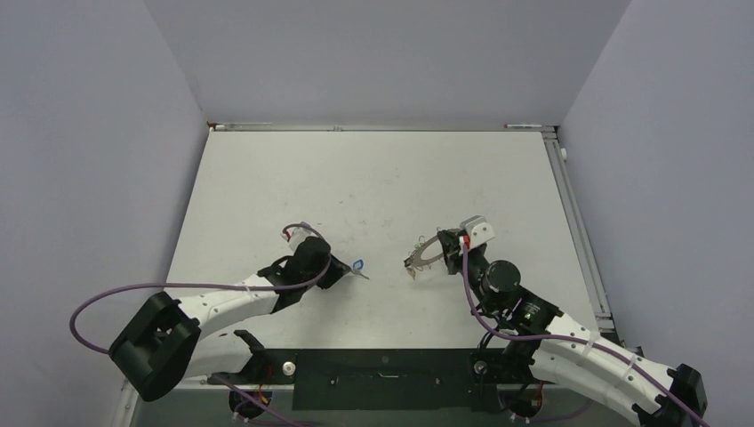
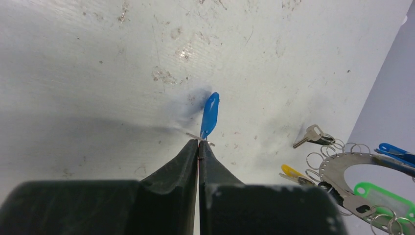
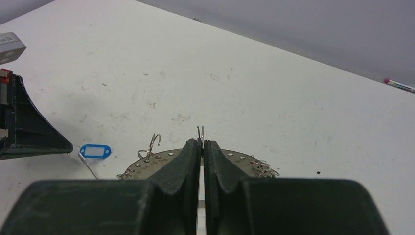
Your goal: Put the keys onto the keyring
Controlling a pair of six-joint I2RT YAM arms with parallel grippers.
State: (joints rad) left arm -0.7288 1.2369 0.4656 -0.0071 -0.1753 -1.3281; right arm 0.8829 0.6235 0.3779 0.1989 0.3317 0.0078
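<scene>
My left gripper (image 1: 345, 271) (image 2: 199, 143) is shut on the thin silver loose key (image 2: 193, 135), seen edge-on, whose blue tag (image 2: 210, 115) (image 1: 358, 264) sticks out past the fingertips, just above the table. My right gripper (image 1: 447, 250) (image 3: 201, 143) is shut on the rim of the flat grey keyring (image 3: 146, 164) (image 1: 425, 253), with a small wire loop (image 3: 200, 132) poking up between the fingertips. The keyring also shows in the left wrist view (image 2: 342, 165) with yellow (image 2: 292, 171), green (image 2: 374, 193) and blue (image 2: 394, 149) tags and a black-headed key (image 2: 313, 134). A gap of table separates the two grippers.
White scuffed tabletop (image 1: 373, 178) enclosed by grey walls at the back and both sides. The left gripper's finger (image 3: 24, 132) and the blue tag (image 3: 95, 151) show at the left of the right wrist view. A pen-like object (image 3: 399, 84) lies at the far table edge.
</scene>
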